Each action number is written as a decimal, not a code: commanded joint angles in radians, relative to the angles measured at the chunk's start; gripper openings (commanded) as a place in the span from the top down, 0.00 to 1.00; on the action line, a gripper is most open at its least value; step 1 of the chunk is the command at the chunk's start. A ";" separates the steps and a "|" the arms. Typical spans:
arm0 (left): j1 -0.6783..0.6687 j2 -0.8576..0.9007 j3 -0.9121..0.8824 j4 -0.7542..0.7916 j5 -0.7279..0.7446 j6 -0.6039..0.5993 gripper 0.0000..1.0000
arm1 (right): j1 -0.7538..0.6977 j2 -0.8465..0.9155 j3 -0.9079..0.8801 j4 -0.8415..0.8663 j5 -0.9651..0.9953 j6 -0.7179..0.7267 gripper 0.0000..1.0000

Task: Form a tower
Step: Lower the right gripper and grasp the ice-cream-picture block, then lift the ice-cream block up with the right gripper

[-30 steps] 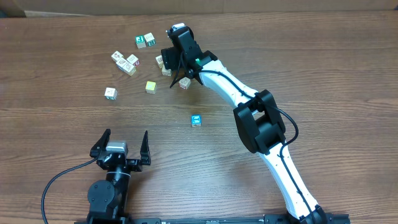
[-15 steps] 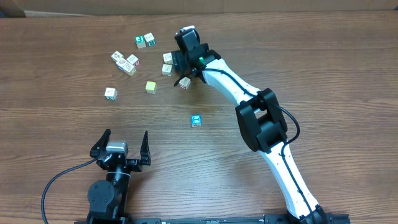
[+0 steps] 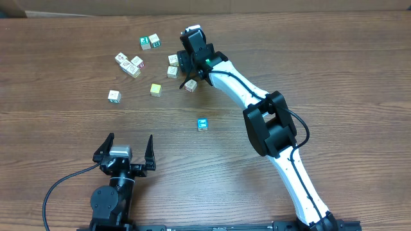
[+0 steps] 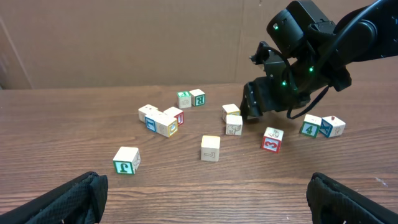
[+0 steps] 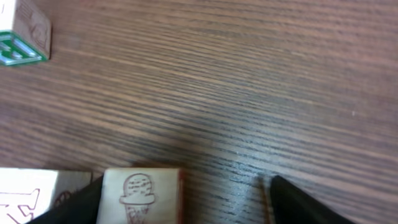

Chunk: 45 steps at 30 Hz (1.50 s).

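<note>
Tower: no stack more than one cube high can be made out. The closest candidate is a pair of pale cubes in the far half of the table, left of its middle. They touch or nearly touch, and whether one rests on the other cannot be told.
Right gripper: held low over the wood just beside that pair. Jaws are parted and nothing is clamped.
Ice-cream cube: seen between the right fingers in the wrist view, flat on the table. One finger is just beside it and the other stands clear.
Red-numbered cube: set just on the near side of the right gripper.
Yellow-green cube: alone, nearer the near edge than the pair.
Cluster of cubes: packed together toward the far left corner.
Two cubes: side by side, closest to the far edge.
Green-lettered cube: alone, leftmost.
Blue-topped cube: alone, near the table's middle.
Left gripper: placed at the near edge, left side. Jaws are spread wide and empty.
</note>
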 commanded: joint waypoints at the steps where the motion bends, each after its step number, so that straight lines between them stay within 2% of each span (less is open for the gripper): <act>1: 0.007 -0.011 -0.004 0.002 0.011 0.016 0.01 | 0.000 -0.021 0.002 0.005 -0.004 0.004 0.39; 3: 0.007 -0.011 -0.003 0.002 0.011 0.016 0.00 | 0.000 -0.021 0.002 0.000 -0.004 0.004 0.46; 21: 0.007 -0.011 -0.003 0.002 0.011 0.016 0.00 | 0.005 -0.066 0.003 0.001 -0.005 0.003 0.47; 33: 0.007 -0.011 -0.003 0.002 0.011 0.016 0.00 | 0.005 -0.073 0.003 -0.003 -0.064 0.003 0.67; 45: 0.007 -0.011 -0.003 0.002 0.011 0.016 0.01 | 0.004 -0.180 0.003 -0.021 -0.045 0.003 0.70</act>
